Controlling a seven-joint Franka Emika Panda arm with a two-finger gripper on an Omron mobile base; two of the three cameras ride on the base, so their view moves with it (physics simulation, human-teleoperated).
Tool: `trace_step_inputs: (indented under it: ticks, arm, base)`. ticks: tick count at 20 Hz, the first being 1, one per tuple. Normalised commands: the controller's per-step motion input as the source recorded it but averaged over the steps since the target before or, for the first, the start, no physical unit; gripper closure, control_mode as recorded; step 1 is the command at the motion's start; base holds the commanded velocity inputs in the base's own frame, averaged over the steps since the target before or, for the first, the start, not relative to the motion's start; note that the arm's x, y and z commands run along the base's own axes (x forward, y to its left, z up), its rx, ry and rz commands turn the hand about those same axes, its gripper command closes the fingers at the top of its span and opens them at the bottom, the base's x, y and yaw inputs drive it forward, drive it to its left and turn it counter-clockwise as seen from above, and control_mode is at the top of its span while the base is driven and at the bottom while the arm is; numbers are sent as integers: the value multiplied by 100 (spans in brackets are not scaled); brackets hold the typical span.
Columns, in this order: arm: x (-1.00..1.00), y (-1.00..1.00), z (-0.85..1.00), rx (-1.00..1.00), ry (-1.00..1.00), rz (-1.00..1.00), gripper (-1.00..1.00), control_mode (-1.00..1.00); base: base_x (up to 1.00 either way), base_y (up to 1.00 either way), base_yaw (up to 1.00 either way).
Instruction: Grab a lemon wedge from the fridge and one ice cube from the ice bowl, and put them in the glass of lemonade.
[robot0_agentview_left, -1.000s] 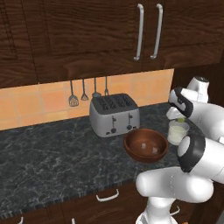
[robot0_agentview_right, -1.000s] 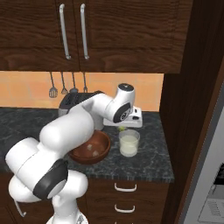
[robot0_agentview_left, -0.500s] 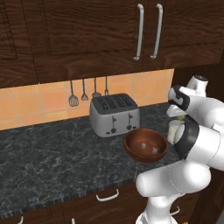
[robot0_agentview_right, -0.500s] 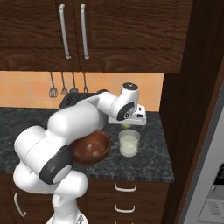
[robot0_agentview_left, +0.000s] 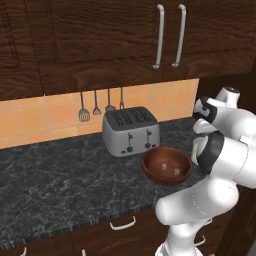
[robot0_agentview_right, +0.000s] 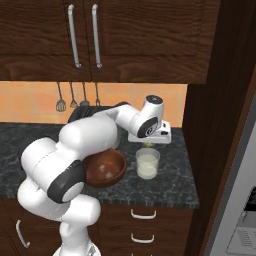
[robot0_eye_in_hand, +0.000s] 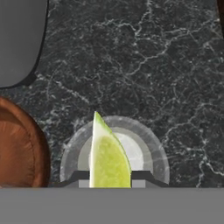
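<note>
The gripper (robot0_agentview_right: 149, 144) pinches a lemon wedge (robot0_eye_in_hand: 108, 155) directly above the glass of lemonade (robot0_agentview_right: 148, 163), which stands on the dark marble counter (robot0_eye_in_hand: 144, 61). The wooden ice bowl (robot0_agentview_right: 106, 169) sits at the glass's nine o'clock, close beside it, with the silver toaster (robot0_agentview_left: 130, 131) behind at eleven o'clock.

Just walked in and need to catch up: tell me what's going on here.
The white arm's gripper holds a lemon wedge right above the glass of lemonade on the dark stone counter; the wedge has not been let go. Beside the glass sits the ice bowl with ice cubes in it, and the toaster stands behind.
</note>
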Motion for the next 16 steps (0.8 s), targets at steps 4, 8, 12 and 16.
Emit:
trace_step_inputs:
  ticks: [4, 8, 12, 16]
  arm:
    - [14, 0, 0, 0, 0, 0, 100, -100]
    - [0, 0, -6, 0, 0, 0, 100, -100]
    - [0, 1, -31, 0, 2, 0, 100, -100]
    - [0, 0, -4, 0, 1, 0, -100, -100]
  base:
    - [0, 0, 0]
    - [0, 0, 0]
    - [0, 0, 0]
    - [0, 0, 0]
